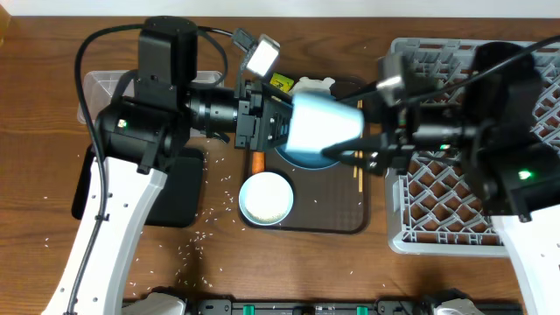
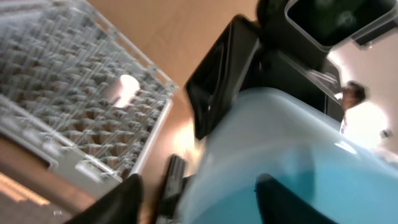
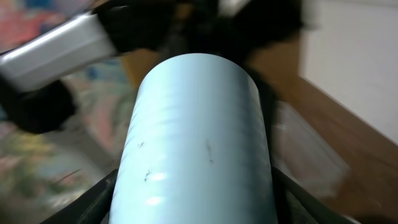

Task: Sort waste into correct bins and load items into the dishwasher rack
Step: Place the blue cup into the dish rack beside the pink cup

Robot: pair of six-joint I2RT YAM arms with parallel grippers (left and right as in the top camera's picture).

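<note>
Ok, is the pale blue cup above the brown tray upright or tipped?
Tipped: from overhead the pale blue cup lies sideways in mid-air over the brown tray, blue inside towards the left wrist camera.

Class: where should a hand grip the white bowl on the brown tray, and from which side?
Probably its rim, from straight above. The white bowl sits upright on the brown tray, mouth open upward and looks wide, so one finger inside the wall and one outside suits better than spanning it.
</note>
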